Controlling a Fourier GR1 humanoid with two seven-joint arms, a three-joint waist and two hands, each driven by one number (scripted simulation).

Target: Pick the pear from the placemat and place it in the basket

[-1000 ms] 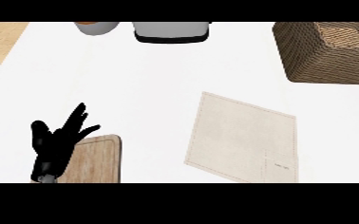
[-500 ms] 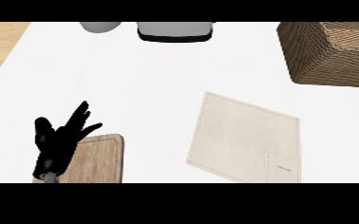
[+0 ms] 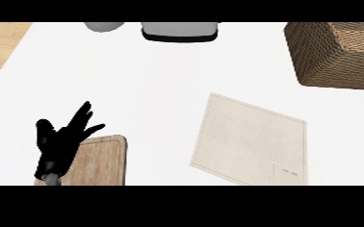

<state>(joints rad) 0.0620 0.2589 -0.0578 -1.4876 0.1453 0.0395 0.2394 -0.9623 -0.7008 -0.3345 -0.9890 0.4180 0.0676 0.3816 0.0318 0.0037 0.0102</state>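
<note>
one left hand [image 3: 60, 143] rests, fingers [image 3: 82, 114] spread, well apart from the placemat [image 3: 249, 139].

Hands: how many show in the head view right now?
1. The left hand is at the lower left, open with fingers up, at the left edge of the wooden board. The right hand is out of view.

Your left hand [image 3: 62, 143] is resting open at the lower left of the head view, fingers spreading upward and rightward, thumb pointing up, with a stub of grey forearm [image 3: 51, 177] showing beneath it.
</note>
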